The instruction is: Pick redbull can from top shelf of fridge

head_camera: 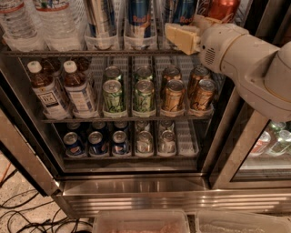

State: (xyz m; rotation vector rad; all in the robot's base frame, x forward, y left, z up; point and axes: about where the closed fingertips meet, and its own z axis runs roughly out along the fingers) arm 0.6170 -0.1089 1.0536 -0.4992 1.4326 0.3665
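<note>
The end effector (182,38) hangs at the front edge of the top shelf (68,53) of the fridge (136,187), toward that shelf's right end; it is partly open, but whether it is closing cannot be told. The redbull can (183,12) stands on the shelf, just behind it. A clean grasp likely means closing on the can's body and avoiding the red can (223,8) at the shelf's far right.

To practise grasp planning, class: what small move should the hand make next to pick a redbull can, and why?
Probably close the fingers on the can: the hand sits at the front edge of the top shelf, at the nearest redbull can, its fingers partly open, though whether they are already closing cannot be told.
</note>
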